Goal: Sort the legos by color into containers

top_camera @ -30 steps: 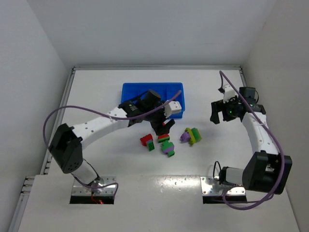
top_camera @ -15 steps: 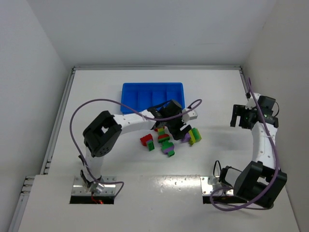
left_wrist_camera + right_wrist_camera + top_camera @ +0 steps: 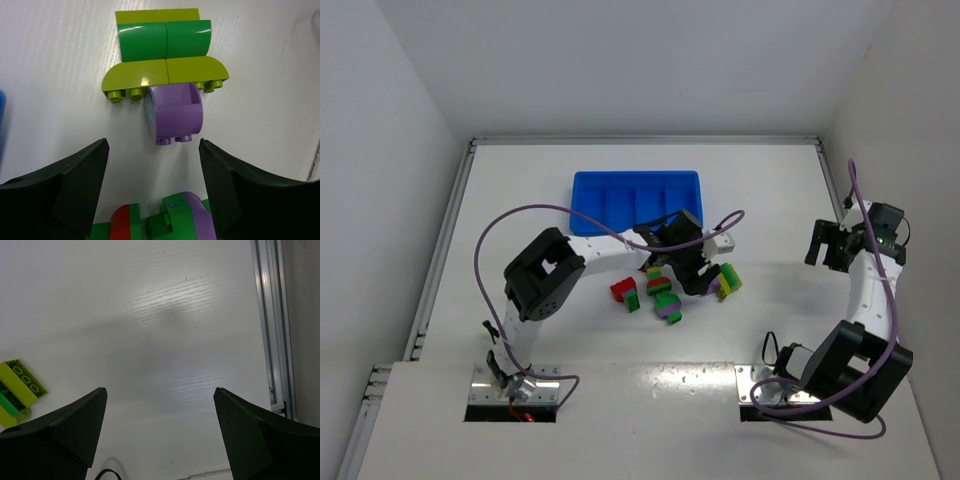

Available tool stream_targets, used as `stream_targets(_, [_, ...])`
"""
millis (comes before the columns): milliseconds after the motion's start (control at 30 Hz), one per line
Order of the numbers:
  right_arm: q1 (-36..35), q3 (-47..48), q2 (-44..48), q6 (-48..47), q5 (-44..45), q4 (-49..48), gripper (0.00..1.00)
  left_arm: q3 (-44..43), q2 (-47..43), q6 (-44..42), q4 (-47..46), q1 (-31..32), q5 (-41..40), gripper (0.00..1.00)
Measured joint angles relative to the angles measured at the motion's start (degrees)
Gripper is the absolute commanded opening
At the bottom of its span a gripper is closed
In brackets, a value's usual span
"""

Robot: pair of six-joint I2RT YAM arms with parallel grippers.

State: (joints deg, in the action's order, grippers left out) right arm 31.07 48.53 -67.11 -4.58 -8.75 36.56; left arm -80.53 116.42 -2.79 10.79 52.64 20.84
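Top external view: the blue tray (image 3: 585, 180) lies on the white desk (image 3: 520, 210), its four compartments side by side. All the legos in sight lie on the desk, outside the tray and on its near side. Some way out from the middle of the tray's near side lies a red-and-green pair (image 3: 625, 292). Beside that, farther right, lies a red, green and purple stack (image 3: 665, 297). The left end effector (image 3: 692, 272) hangs low just off the tray's near right corner, between that stack and the last group.

From the left wrist, its fingers (image 3: 65, 195) stand apart with nothing gripped. A purple brick (image 3: 175, 112) lies just beyond the fingertips, touching a yellow-green and green stack (image 3: 165, 55) behind it.

Well to the right of the tray, the right end effector (image 3: 830, 245) hangs over bare desk. Its wrist view shows the fingers (image 3: 60, 425) spread wide and holding nothing, with a yellow-green brick (image 3: 20, 382) at the left edge.
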Motion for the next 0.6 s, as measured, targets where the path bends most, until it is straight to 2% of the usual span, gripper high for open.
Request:
stream_targets(367, [2.1, 0.0, -1.0, -1.0, -1.9, 0.0, 0.88, 3.1, -1.5, -2.8, 1.2, 4.3, 0.0, 0.79])
stream_targets(467, [2.2, 0.0, -1.2, -1.1, -2.2, 0.0, 0.88, 1.9, -0.9, -1.9, 1.8, 5.4, -2.5, 0.79])
stream_targets(600, [2.2, 0.0, -1.2, -1.2, -2.4, 0.0, 0.88, -2.6, 2.1, 0.5, 1.8, 5.4, -5.1, 0.74])
